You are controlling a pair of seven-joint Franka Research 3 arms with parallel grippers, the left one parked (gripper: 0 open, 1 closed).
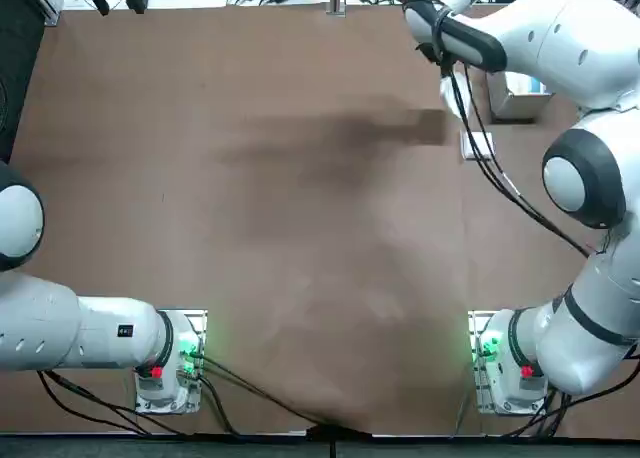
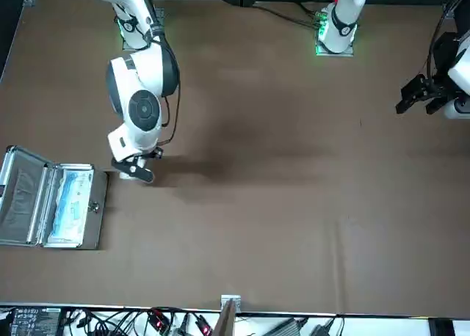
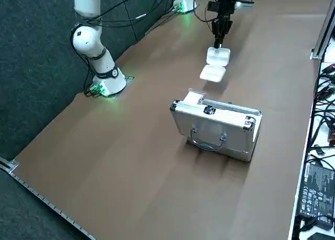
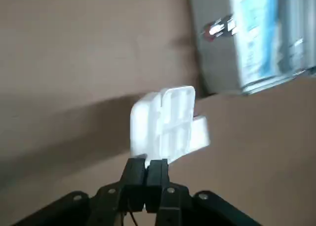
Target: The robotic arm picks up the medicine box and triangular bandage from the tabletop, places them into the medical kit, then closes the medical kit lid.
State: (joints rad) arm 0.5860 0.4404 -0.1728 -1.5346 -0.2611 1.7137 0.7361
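From overhead, the robotic arm (image 1: 560, 38) reached across the far right of the surface (image 1: 250, 228) and covered its own end effector. Only a corner of the medical kit (image 1: 520, 100) showed beside it.

The front view gave what the top view hid. The kit lay open, and the medical kit lid (image 2: 18, 196) was swung back on the side away from the arm. The pale contents carried blue print too small to read. The end effector (image 2: 136, 169) hung well above the surface, just beside the kit's open edge.

From the right side, the lid's outer face and bar handle faced the camera, with the lid standing nearly upright. The medicine box (image 3: 215, 64) hung directly below the end effector (image 3: 219, 41), beyond the kit and apart from it.

At the wrist, the fingers (image 4: 134, 172) were clenched together on the near edge of the medicine box. The kit's blue-printed contents lay past it, with no word legible.
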